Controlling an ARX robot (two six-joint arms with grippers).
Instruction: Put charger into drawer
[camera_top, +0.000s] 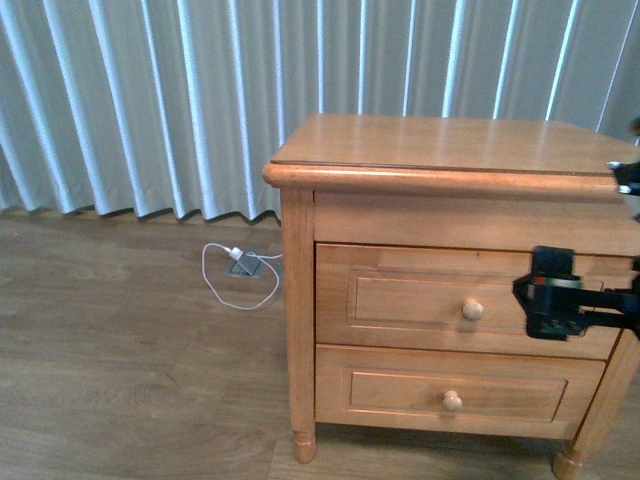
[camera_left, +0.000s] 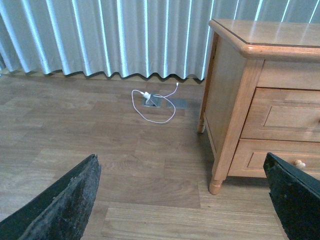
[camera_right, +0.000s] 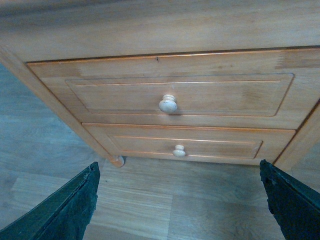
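On the wooden floor (camera_top: 130, 350) at the far left, well apart from both grippers, a thin white looped cable (camera_top: 240, 280) lies by a small grey floor box (camera_top: 243, 264) at the foot of the pale pleated curtain (camera_top: 150, 100). The left gripper (camera_left: 185, 200) shows only in its own wrist view: its two dark fingers (camera_left: 65, 205) stand wide apart over bare floor with nothing between them, the nightstand (camera_top: 440, 150) lying ahead of it and off to one side. The nightstand has a bare top and two closed drawers. The upper drawer (camera_top: 400, 300), honey-brown with a recessed panel and one round pale knob (camera_top: 472, 309), sits shut and flush; the lower drawer (camera_top: 400, 390) below it is shut too. Just beside the upper drawer's knob, in front of the right end of that drawer front, hangs the right gripper (camera_top: 550, 292), spread wide and holding nothing; in its wrist view the knob lies straight ahead between its fingers, not touched. The charger is the white plug at the floor box, with the looped cable running from it.
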